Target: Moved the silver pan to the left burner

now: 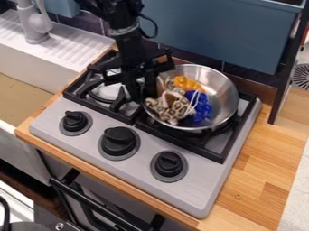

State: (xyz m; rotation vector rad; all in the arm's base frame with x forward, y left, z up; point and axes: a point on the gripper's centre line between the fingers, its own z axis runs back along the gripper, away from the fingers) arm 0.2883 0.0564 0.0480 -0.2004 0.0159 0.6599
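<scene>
Inside the pan (222, 92): patterned cloth (171, 107), orange item (186, 83), blue item (201, 108); tool (142, 92) open or closed, can't tell.

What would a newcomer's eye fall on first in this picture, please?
Most likely the shiny silver pan on the right side of the grey stovetop, holding a leopard-print cloth, something blue and something orange. Next comes the black robot arm from the top edge, its gripper at the pan's left side. The three black knobs along the front also stand out.
</scene>
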